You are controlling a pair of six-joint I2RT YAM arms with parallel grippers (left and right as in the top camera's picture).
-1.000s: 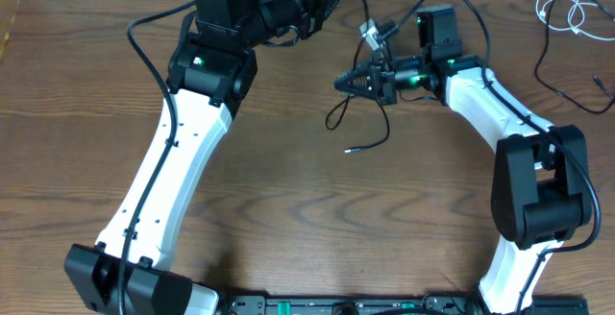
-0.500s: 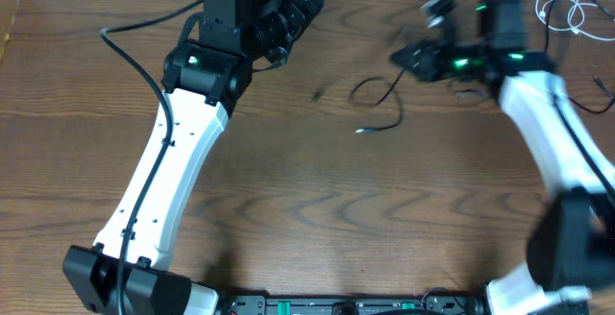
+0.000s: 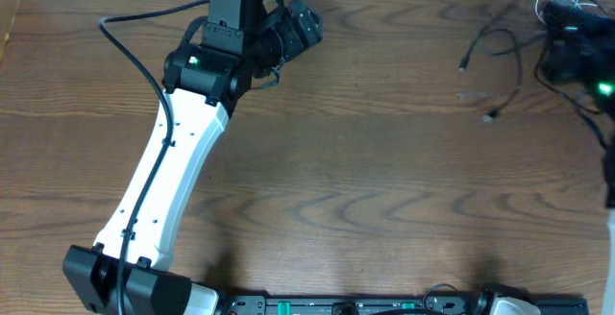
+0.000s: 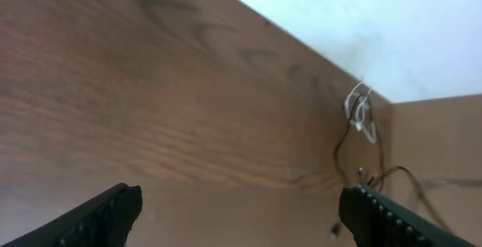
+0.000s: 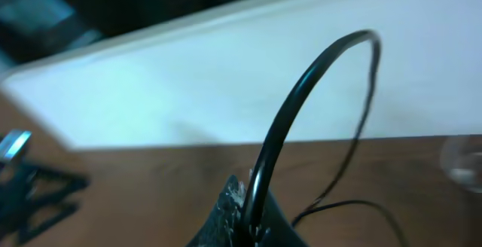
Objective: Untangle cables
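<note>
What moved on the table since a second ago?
The right gripper swung to the far right corner, dragging the black cable with it, shut on it the whole time. The left gripper opened and drew back a little. The white cable stayed put.

Overhead: high above, looking straight down on the whole table; arm bases at 6 o'clock.
Left wrist: high over the wood, facing along it to a far corner; left gripper fingertips at 7 and 5 o'clock.
Right wrist: very near its right gripper at 6 o'clock, where the black cable arches up; faces a pale wall.
Shared: white cable, 1 o'clock overhead, 3 o'clock from the left wrist.
</note>
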